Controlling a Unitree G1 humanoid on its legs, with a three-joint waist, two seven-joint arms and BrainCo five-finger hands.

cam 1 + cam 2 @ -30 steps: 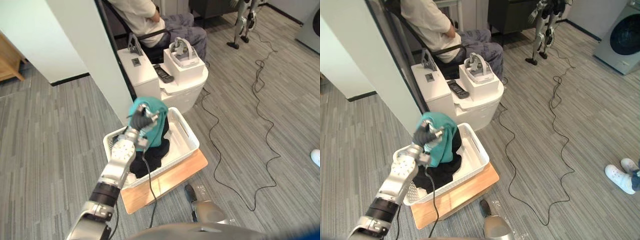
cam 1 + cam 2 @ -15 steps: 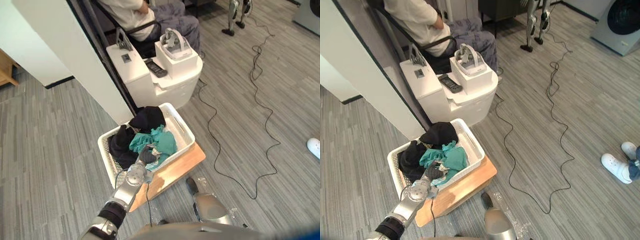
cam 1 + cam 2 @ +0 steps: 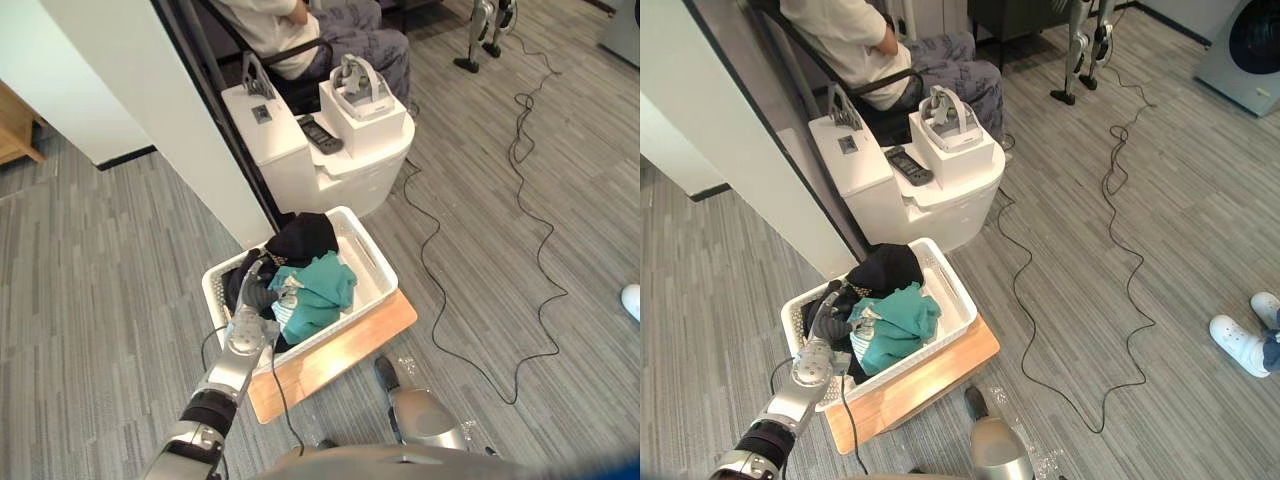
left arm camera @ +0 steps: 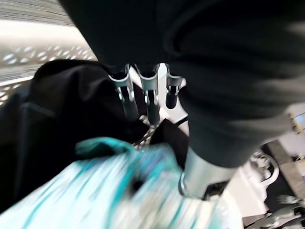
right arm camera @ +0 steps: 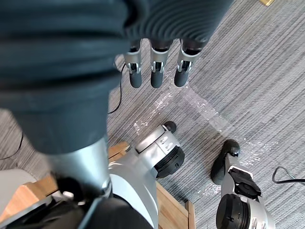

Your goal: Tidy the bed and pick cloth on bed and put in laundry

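The white laundry basket (image 3: 376, 263) stands on a small wooden table (image 3: 345, 348) on the grey floor. A teal cloth (image 3: 322, 294) lies in it, beside a heap of black cloth (image 3: 300, 238). My left hand (image 3: 256, 298) hovers over the basket's left half, touching the clothes. Its fingers (image 4: 147, 93) are straight and open, lying over the black cloth (image 4: 52, 109), with the teal cloth (image 4: 114, 191) loose below them. My right hand (image 5: 155, 71) hangs open above the bare floor, holding nothing.
A white pedestal (image 3: 335, 175) behind the basket carries a headset on a box (image 3: 360, 90) and a remote (image 3: 320, 135). A person sits in a chair (image 3: 305, 25) behind it. A white partition wall (image 3: 140, 95) rises at the left. A long cable (image 3: 535, 250) snakes across the right floor.
A second ago my left hand held the teal cloth up above the basket. It lowered the cloth into the basket and its fingers have opened. The camera has shifted as well.
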